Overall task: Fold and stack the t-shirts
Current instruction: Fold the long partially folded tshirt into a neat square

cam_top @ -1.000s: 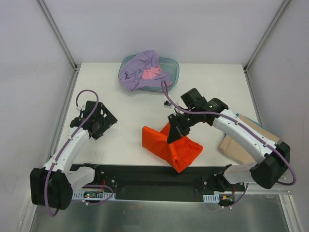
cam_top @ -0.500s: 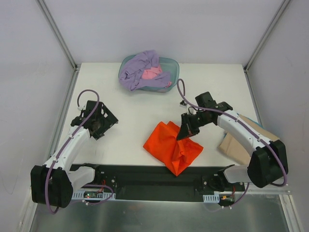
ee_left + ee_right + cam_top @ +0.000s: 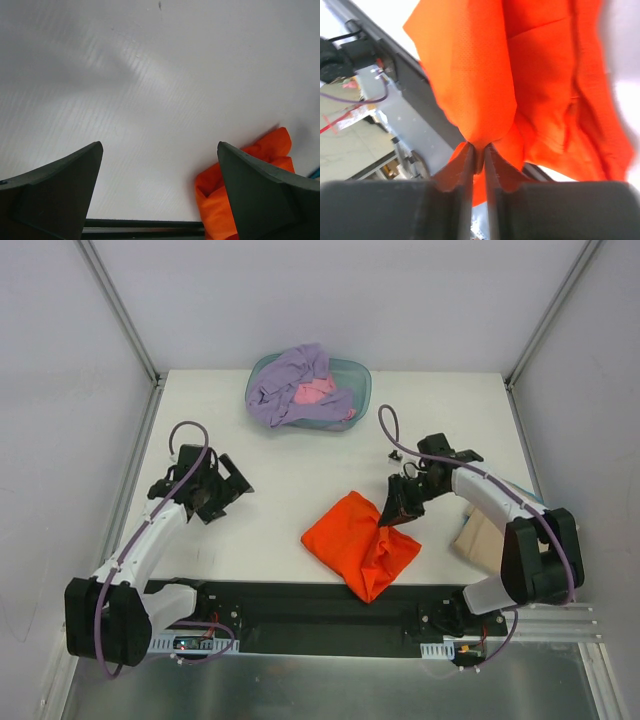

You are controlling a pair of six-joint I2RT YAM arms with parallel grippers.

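The bright orange-red t-shirt (image 3: 352, 540) lies bunched near the table's front edge, right of centre. My right gripper (image 3: 392, 512) sits at its right edge, shut on a fold of the cloth. In the right wrist view the orange-red t-shirt (image 3: 545, 75) runs down into the narrow slit between the right gripper's (image 3: 477, 150) fingers. My left gripper (image 3: 232, 485) stands open over bare table to the left, nothing between its fingers; in its own view the left gripper (image 3: 159, 146) frames white table with the orange-red t-shirt (image 3: 212, 195) at lower right. A lavender t-shirt (image 3: 285, 385) and a pink t-shirt (image 3: 315, 392) lie heaped at the back.
The lavender and pink cloth sits in a translucent teal tub (image 3: 362, 378) at the back centre. A folded tan t-shirt (image 3: 478, 538) lies at the right edge, partly under the right arm. A black rail (image 3: 300, 615) runs along the near edge.
My right gripper has moved right, drawing a fold of the orange-red t-shirt with it, so the cloth now lies flatter. The left gripper has shifted slightly right.
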